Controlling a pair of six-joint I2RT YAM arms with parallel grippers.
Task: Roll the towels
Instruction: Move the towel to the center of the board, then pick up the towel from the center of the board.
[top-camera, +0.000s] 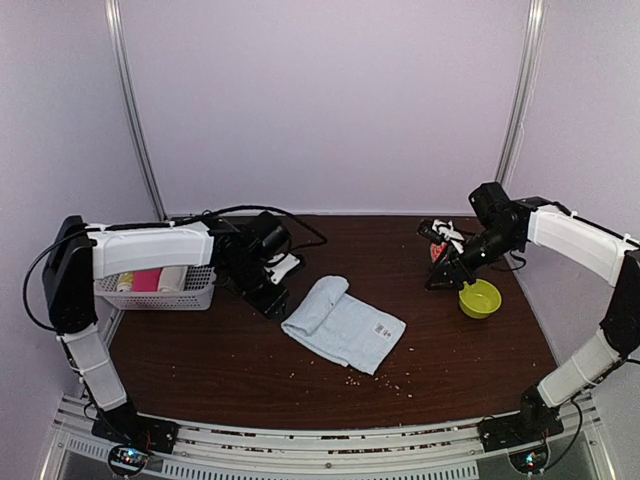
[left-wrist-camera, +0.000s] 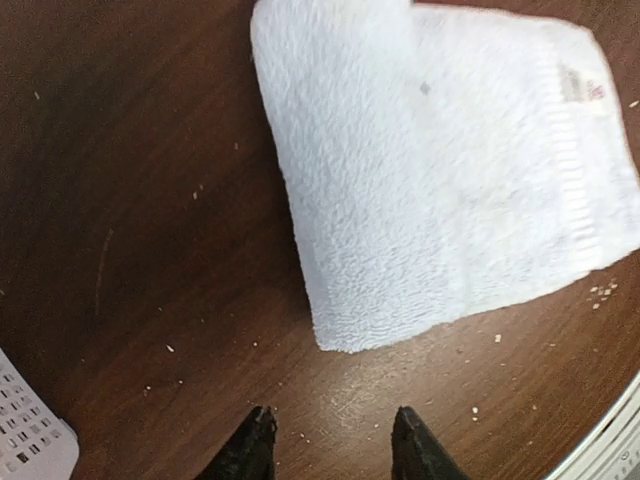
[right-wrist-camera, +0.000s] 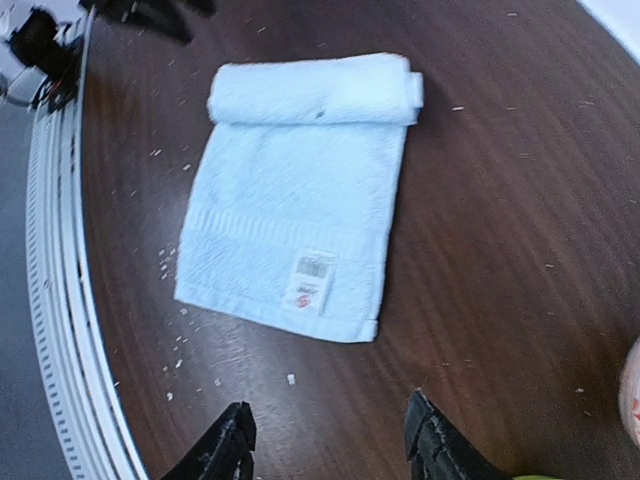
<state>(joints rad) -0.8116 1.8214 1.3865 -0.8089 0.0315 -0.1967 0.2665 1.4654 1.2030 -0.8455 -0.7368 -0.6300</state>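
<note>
A pale blue towel (top-camera: 343, 322) lies in the middle of the brown table, its far-left end rolled up (top-camera: 325, 297) and the rest flat, with a label near its front right corner. In the left wrist view the towel (left-wrist-camera: 440, 170) lies just beyond my left gripper (left-wrist-camera: 332, 440), which is open with bare table between its fingers. In the top view the left gripper (top-camera: 272, 298) hovers just left of the rolled end. My right gripper (right-wrist-camera: 330, 440) is open and empty, a short way from the labelled edge of the towel (right-wrist-camera: 300, 200). In the top view the right gripper (top-camera: 445, 272) hangs at the right.
A white mesh basket (top-camera: 200, 295) at the left holds yellow, pink and cream cloth rolls. Its corner (left-wrist-camera: 25, 430) shows in the left wrist view. A green bowl (top-camera: 480, 298) sits beside the right gripper. Crumbs dot the table near the front rail (top-camera: 320, 440).
</note>
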